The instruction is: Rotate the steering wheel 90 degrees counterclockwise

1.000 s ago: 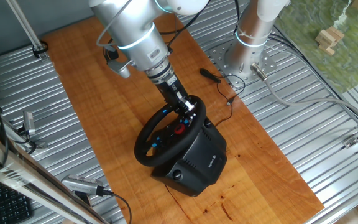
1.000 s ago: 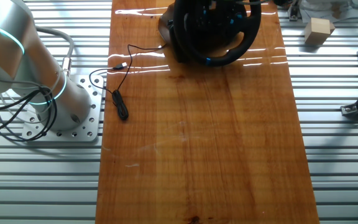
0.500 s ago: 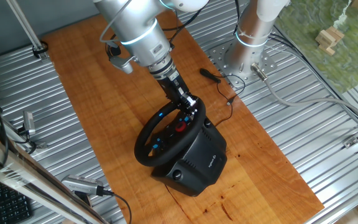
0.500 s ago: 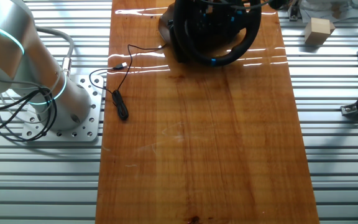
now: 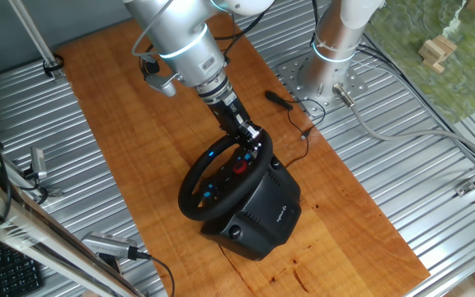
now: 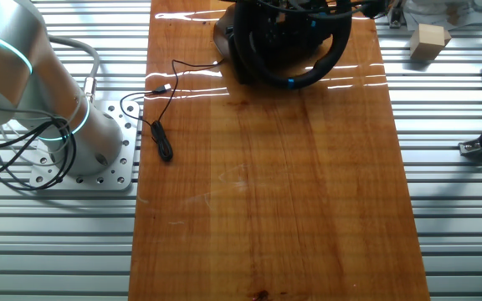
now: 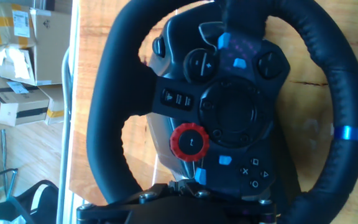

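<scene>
The steering wheel (image 5: 190, 186) is black with a thick rim and stands tilted on its boxy black base (image 5: 264, 213) on the wooden board. My gripper (image 5: 254, 140) reaches down from the upper left and is shut on the far right part of the rim. In the hand view the wheel (image 7: 107, 124) fills the frame, with a red knob (image 7: 190, 142) and blue buttons on the hub and a blue stripe (image 7: 347, 132) on the rim at the right. The fingers are mostly hidden at the bottom edge. In the other fixed view the wheel (image 6: 325, 67) is at the board's far end.
A thin black cable with a plug (image 5: 280, 100) lies on the board beside the arm's metal mount (image 5: 320, 78), and also shows in the other fixed view (image 6: 161, 138). A wooden block (image 6: 429, 40) sits off the board. Ribbed metal table surrounds the board.
My arm has swung a little with the rim in its grip. The wheel has turned slightly, most of it before the last half second.
</scene>
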`<control>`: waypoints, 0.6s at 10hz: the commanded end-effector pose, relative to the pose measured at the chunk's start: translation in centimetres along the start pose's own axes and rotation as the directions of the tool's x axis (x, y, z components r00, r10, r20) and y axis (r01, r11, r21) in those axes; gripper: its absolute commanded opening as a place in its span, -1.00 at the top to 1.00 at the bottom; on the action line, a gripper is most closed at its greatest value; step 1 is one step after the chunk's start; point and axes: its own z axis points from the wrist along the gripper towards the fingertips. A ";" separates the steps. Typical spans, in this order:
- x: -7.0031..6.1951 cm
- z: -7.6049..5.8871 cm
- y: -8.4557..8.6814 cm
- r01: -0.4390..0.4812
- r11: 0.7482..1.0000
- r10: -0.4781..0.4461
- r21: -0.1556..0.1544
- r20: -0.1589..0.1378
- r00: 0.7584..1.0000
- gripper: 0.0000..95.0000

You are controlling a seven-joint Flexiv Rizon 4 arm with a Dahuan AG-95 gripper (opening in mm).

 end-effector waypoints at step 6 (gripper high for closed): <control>0.4 0.1 -1.4 0.026 1.000 -0.026 -0.003 0.001 1.000 1.00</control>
